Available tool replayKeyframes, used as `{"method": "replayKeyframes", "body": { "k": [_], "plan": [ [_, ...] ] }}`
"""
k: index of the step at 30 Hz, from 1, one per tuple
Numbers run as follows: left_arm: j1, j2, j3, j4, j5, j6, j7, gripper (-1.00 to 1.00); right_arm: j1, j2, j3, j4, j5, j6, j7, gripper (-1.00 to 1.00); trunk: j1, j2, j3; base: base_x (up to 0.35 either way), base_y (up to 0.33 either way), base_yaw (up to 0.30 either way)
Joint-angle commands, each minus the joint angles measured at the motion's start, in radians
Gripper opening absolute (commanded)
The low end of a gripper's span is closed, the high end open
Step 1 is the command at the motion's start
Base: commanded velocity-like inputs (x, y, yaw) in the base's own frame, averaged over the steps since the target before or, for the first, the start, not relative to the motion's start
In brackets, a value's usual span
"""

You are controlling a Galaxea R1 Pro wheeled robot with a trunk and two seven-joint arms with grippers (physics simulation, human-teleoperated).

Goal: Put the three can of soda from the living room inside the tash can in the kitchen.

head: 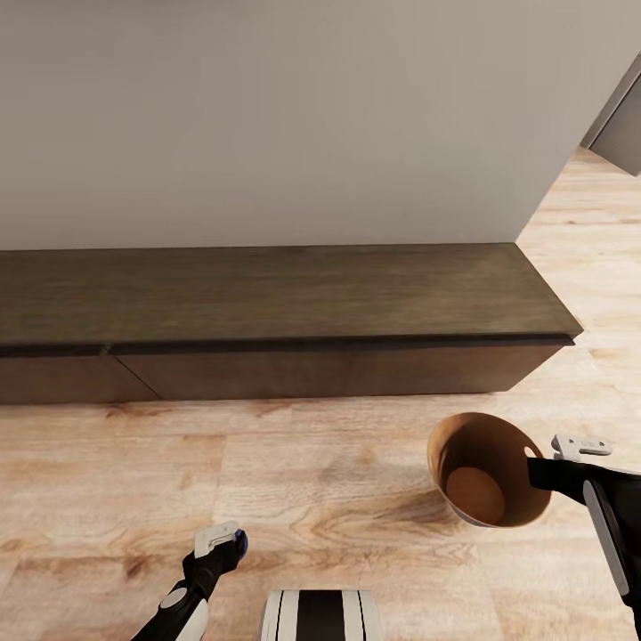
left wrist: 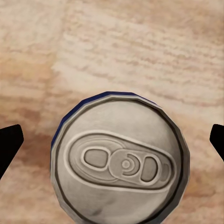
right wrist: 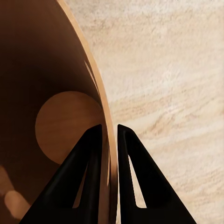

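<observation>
The blue can of soda (left wrist: 120, 161) shows its grey metal top in the left wrist view, with a thin blue edge above the light wood floor. My left gripper (left wrist: 112, 140) is open around it, one dark fingertip on each side. In the head view this gripper (head: 227, 540) hangs low at the front left, a bit of the blue can (head: 240, 537) peeking out. The tash can (head: 525, 512) is tilted at the front right, brown inside and empty. My right gripper (head: 534, 472) is shut on its rim; its fingers (right wrist: 88, 154) straddle the bin's wall (right wrist: 46, 70).
A long dark wood cabinet (head: 267, 294) runs along the pale wall ahead, its top bare. Light wood floor (head: 312, 472) lies between it and my base (head: 320, 614). An opening (head: 619, 116) shows at the far right past the wall's corner.
</observation>
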Motion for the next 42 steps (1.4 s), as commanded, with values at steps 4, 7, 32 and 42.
{"method": "replayKeyframes", "body": {
  "k": [4,7,32,42],
  "plan": [
    [0.000,0.000,0.000,0.000,0.000,0.000,0.000,1.00,0.000,-0.001,0.000,0.000,-0.007,-0.027,0.005,-1.00,0.000,0.000,0.000,0.000,0.000,0.000],
    [0.000,0.000,0.000,0.000,0.000,0.000,0.000,1.00,-0.001,-0.001,0.000,0.000,-0.007,-0.042,0.006,-1.00,0.000,0.000,0.000,0.000,0.000,0.000],
    [0.000,0.000,0.000,0.000,0.000,0.000,0.000,1.00,-0.005,-0.002,0.000,-0.002,-0.007,-0.048,0.006,-1.00,0.008,-0.014,-0.006,0.000,0.000,0.000],
    [0.000,0.000,0.000,0.001,0.000,0.000,0.000,1.00,-0.005,-0.002,0.000,-0.001,-0.007,-0.047,0.006,-1.00,0.020,-0.035,-0.019,0.000,0.000,0.000]
  ]
}}
